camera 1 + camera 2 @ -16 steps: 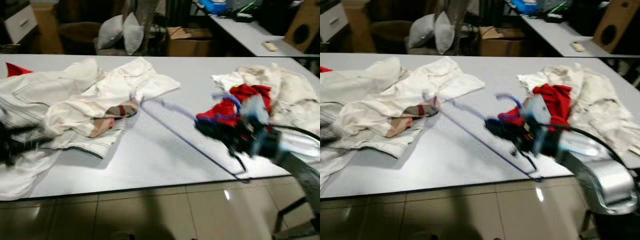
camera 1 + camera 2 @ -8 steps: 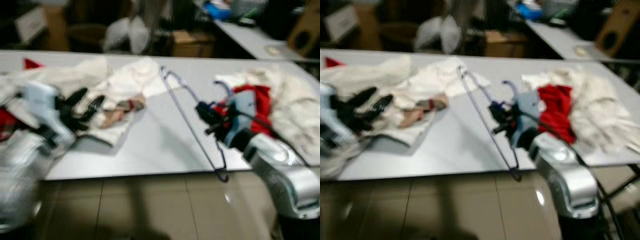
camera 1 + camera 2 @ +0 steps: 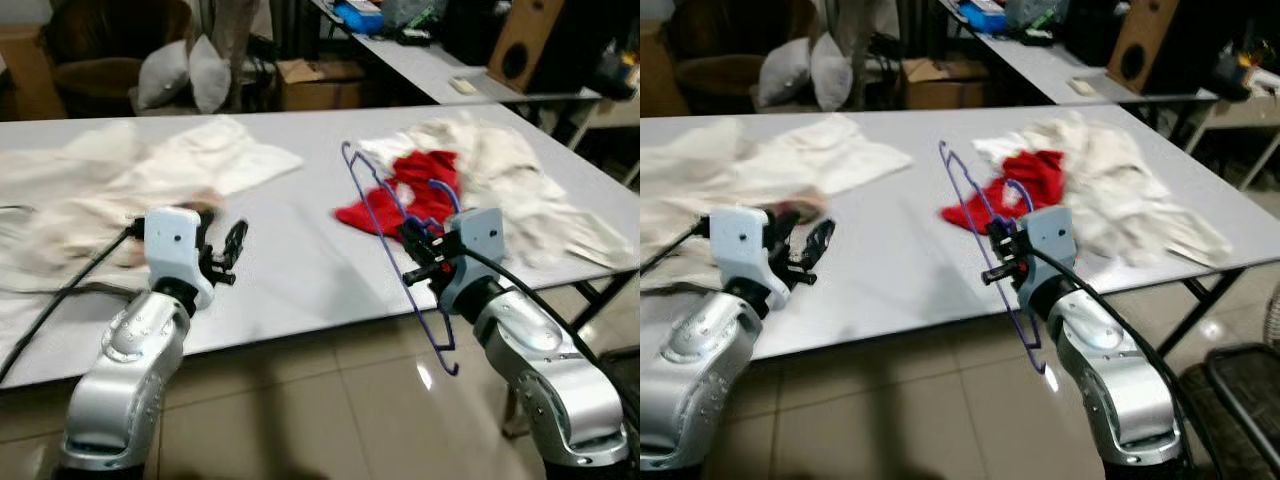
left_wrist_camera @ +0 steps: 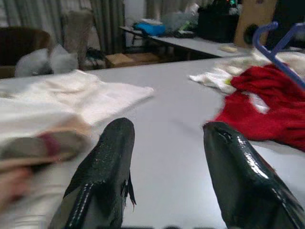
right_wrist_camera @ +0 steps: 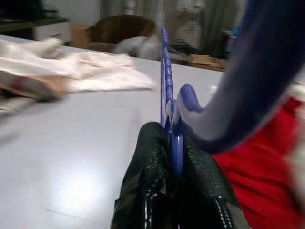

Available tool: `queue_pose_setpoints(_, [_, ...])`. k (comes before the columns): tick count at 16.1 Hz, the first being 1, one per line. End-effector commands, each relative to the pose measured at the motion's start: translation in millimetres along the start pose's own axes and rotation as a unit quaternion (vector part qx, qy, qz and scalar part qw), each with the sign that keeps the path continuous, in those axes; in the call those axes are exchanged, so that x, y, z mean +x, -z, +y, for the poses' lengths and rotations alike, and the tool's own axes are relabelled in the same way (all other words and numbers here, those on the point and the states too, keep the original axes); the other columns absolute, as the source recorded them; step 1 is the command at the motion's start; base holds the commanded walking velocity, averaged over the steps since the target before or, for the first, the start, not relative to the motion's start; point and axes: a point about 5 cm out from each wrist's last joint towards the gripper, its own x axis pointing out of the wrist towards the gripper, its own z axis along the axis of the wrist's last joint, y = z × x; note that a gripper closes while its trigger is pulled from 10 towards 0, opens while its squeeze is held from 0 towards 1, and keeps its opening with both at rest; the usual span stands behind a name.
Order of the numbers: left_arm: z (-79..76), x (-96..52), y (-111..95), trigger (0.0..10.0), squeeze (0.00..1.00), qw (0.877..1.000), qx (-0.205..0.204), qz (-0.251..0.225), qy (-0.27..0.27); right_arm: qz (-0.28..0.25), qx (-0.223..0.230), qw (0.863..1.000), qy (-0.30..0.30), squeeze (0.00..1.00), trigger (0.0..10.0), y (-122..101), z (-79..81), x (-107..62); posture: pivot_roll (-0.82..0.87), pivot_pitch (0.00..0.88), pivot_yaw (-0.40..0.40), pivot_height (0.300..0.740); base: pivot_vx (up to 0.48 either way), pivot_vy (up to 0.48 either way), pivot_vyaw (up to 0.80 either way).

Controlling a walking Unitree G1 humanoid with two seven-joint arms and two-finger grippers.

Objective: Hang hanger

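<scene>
A blue wire hanger (image 5: 164,76) stands tilted above the table's front edge, its top corner (image 3: 347,157) up and its lower end hanging past the edge. My right gripper (image 3: 413,252) is shut on it near the hook, and the wrist view shows the wire pinched between the fingers (image 5: 151,157). My left gripper (image 3: 226,256) hovers open over the table (image 3: 290,250) on the left; nothing lies between its fingers (image 4: 106,162). A red garment (image 3: 420,185) lies behind the hanger.
White clothes are heaped at the table's left (image 3: 100,190) and right (image 3: 520,185). Behind the table stand grey pillows (image 3: 185,75), a cardboard box (image 3: 320,85) and a second table with a speaker box (image 3: 520,45). Tiled floor (image 3: 330,400) lies below the front edge.
The camera has shifted. My right gripper has turned the hanger until it stands steeply. My left arm has moved into full view with its fingers open.
</scene>
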Motion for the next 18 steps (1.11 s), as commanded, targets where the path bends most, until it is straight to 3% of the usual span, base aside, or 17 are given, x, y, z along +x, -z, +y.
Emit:
queue_pose_setpoints(1, [-3.9, 2.1, -2, 10.0, 0.0, 1.0, 0.007, -0.009, -0.001, 0.003, -0.029, 0.999, 0.029, 0.0, 10.0, 1, -10.1, 0.3, -0.11, 0.0, -0.022, 0.74, 0.0, -0.48, 0.0])
queue_pose_setpoints(7, [-12.1, 3.7, 3, 10.0, 0.0, 1.0, 0.0, -0.01, -0.004, 0.014, 0.007, 0.999, 0.029, 0.0, 10.0, 6, -14.7, -0.6, -0.11, 0.0, -0.032, 0.74, 0.0, -0.475, 0.0])
queue_pose_setpoints(9, [-10.7, 2.3, 8, 10.0, 0.0, 1.0, -0.009, 0.0, -0.008, -0.001, 0.01, 0.999, 0.036, 0.0, 10.0, 5, -13.5, 2.2, -0.11, 0.0, -0.032, 0.74, 0.0, 0.0, 0.0])
queue_pose_setpoints(10, [-10.6, -0.3, 12, 10.0, 0.0, 1.0, 0.016, 0.014, 0.001, -0.003, 0.008, 0.999, 0.041, 0.0, 10.0, 5, -13.4, 4.6, -0.1, 0.0, -0.049, 0.74, 0.0, 0.0, 0.0])
queue_pose_setpoints(11, [-12.9, -3.4, 14, 10.0, 0.51, 0.999, 0.022, 0.021, 0.013, -0.002, 0.02, 0.999, 0.036, 0.0, 10.0, 5, -13.0, 4.4, -0.1, 0.0, -0.052, 0.74, 0.0, 0.0, 0.0])
queue_pose_setpoints(12, [-15.2, -5.6, 14, 10.0, 0.79, 0.999, 0.019, 0.017, 0.022, 0.001, 0.02, 0.999, 0.035, 0.0, 10.0, 7, -13.7, 3.5, -0.1, 0.0, -0.052, 0.74, 0.0, 0.0, 0.0])
queue_pose_setpoints(13, [-16.5, -6.2, 14, 10.0, 0.98, 0.999, 0.018, 0.013, 0.031, 0.002, 0.02, 0.999, 0.035, 0.0, 10.0, 8, -14.4, 3.0, -0.1, 0.0, -0.049, 0.74, 0.0, 0.0, -0.79])
queue_pose_setpoints(18, [-17.7, -0.6, 15, 10.0, 1.0, 0.999, 0.016, 0.007, 0.034, 0.0, 0.018, 0.999, 0.035, 0.0, 10.0, 8, -16.8, 2.0, -0.12, 0.0, -0.049, 0.74, 0.0, 0.0, -0.8])
